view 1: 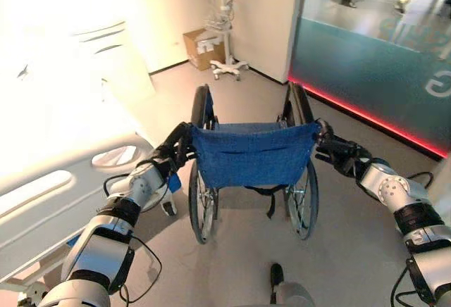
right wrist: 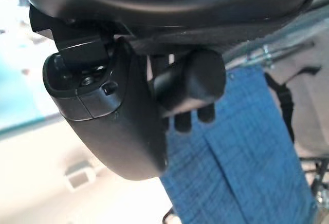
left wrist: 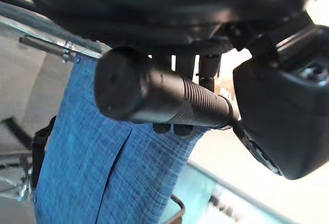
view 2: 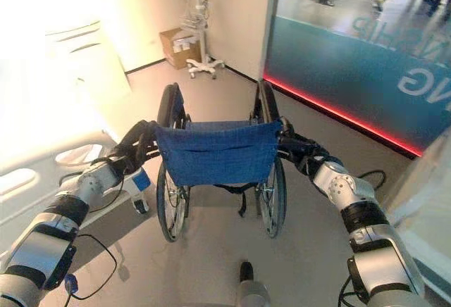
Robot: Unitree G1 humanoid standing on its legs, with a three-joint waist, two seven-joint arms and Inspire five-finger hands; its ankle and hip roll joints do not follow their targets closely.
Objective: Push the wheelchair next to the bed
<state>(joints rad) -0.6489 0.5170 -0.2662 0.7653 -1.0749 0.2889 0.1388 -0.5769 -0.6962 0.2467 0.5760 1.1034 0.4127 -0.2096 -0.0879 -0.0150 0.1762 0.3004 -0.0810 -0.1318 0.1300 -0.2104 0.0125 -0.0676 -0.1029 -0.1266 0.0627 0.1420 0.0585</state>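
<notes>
- Behind the wheelchair [view 1: 251, 173], both arms reach forward to its 2 push handles, so force goes squarely through the frame.
- Left hand [view 1: 163, 158] has its fingers curled round the left handle [left wrist: 159, 96]; right hand [view 1: 337, 149] wraps the right handle [right wrist: 198, 79] (each wrist view shows fingertips hooked under the grip).
- Bed [view 1: 63, 194] lies just left of the chair, near its left wheel.
- Judgement: pushing is under way; the chair looks nearly alongside.

Cardboard box [view 1: 199, 47] on floor by the far wall, white wheeled equipment stand [view 1: 226, 32] just beside it, glass partition [view 1: 380, 53] with red-lit base strip at right.
</notes>
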